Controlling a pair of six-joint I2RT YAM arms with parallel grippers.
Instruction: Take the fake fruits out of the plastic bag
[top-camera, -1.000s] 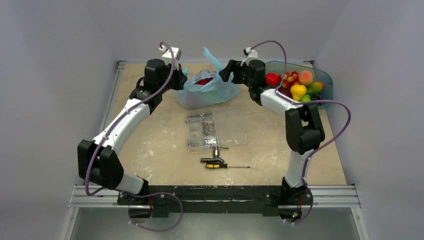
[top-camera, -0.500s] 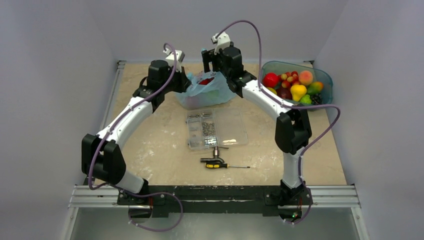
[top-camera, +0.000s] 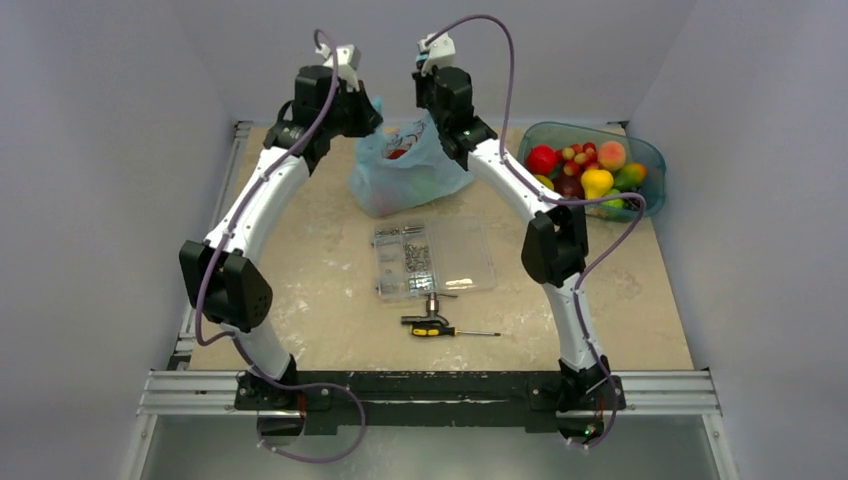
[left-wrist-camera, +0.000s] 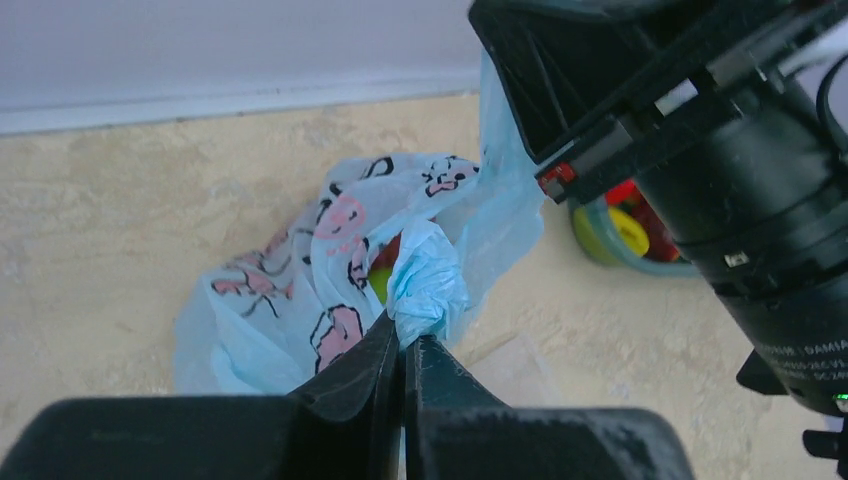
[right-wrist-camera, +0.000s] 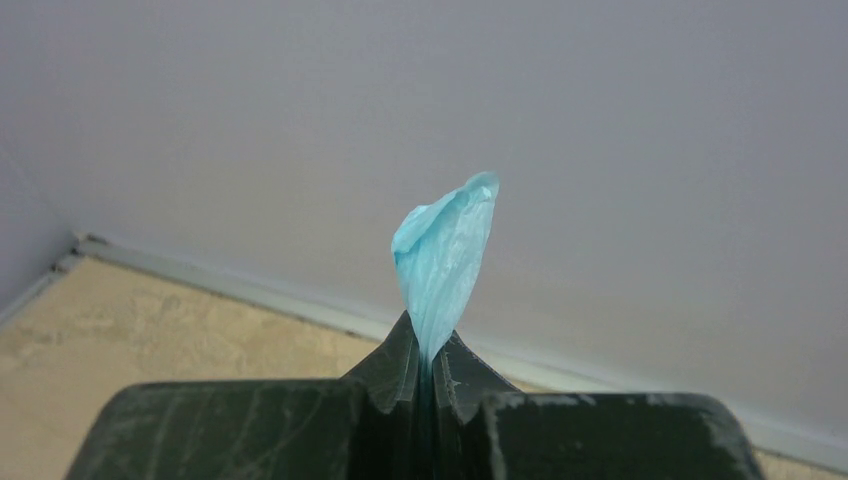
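Note:
The light blue plastic bag (top-camera: 405, 175) stands at the back of the table, pulled up by both handles. My left gripper (top-camera: 372, 116) is shut on the left handle; in the left wrist view the gripper (left-wrist-camera: 405, 340) pinches a bunched blue fold (left-wrist-camera: 428, 282). My right gripper (top-camera: 430, 112) is shut on the right handle; in the right wrist view the gripper (right-wrist-camera: 428, 350) has a blue strip (right-wrist-camera: 442, 245) sticking up from it. Fake fruits show as red (top-camera: 398, 153) through the bag's mouth and as red and green (left-wrist-camera: 384, 266) between its folds. The rest is hidden.
A teal see-through tub (top-camera: 648, 152) with several colourful fruits stands at the back right. A clear compartment box of screws (top-camera: 434, 258) lies mid-table, a screwdriver (top-camera: 440, 328) in front of it. The back wall is close behind both grippers.
The right gripper moved a little left from beside the bag to its right handle and shut on it. Both arms rose, and the bag now stands taller.

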